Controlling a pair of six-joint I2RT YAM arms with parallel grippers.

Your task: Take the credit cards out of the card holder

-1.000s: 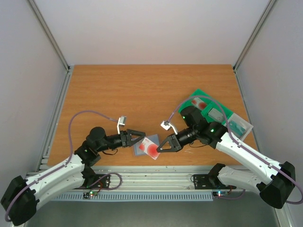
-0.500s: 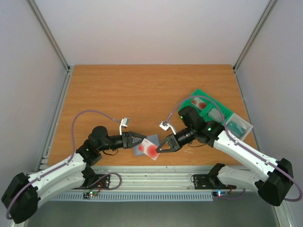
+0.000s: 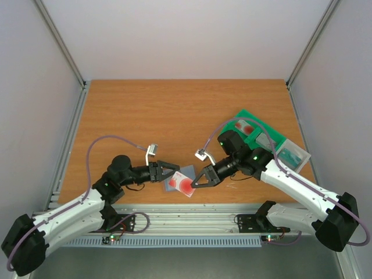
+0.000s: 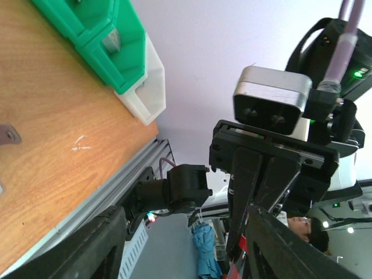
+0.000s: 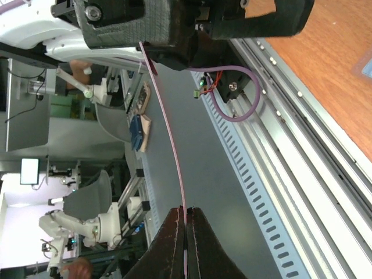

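Observation:
The card holder [image 3: 172,181], a flat blue-grey wallet, lies on the table near its front edge. A white credit card with a red round mark [image 3: 187,186] is held in the air above it. My right gripper [image 3: 194,183] is shut on that card's right edge. In the right wrist view the gripper [image 5: 185,224] pinches the card [image 5: 168,133] edge-on, a thin pink line. My left gripper [image 3: 174,172] is open, jaws spread at the raised card's left end. In the left wrist view it [image 4: 186,250] is wide open and the holder is hidden.
A green compartmented tray [image 3: 241,114] stands at the right behind the right arm, with a red-marked card [image 3: 244,127] in one compartment. It also shows in the left wrist view [image 4: 116,35]. The table's metal front rail [image 3: 186,212] runs just below the holder.
The left gripper has moved slightly right toward the holder. The right gripper has stayed nearly still with the card in it. The holder has barely moved.

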